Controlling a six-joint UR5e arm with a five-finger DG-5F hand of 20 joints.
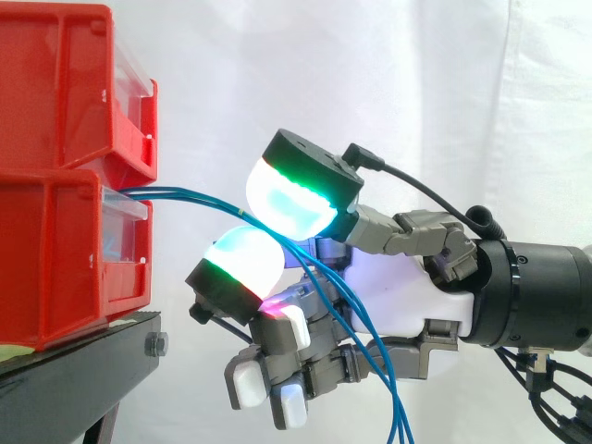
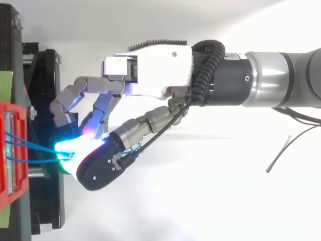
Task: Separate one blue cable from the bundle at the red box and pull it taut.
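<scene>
Two red bins sit one on top of the other at the left of the side view, the lower red bin [image 1: 55, 268] under the upper red bin [image 1: 55, 83]. They rest on a black stand [image 1: 74, 370] with a bolt in its edge. A white curtain [image 1: 370, 74] fills the back of the room. From above, the ground beside the stand is plain white too.

The blue cables [image 1: 190, 195] come out of the front of the lower bin. They run right to the middle of the frame, then drop to the bottom edge.

The hand [image 1: 407, 296] comes in from the right. Two big glowing fingertips [image 1: 291, 199], green and cyan, are closed together on the blue cables just beside the bins. I cannot tell how many cables they hold. The other fingers are curled up below.
</scene>
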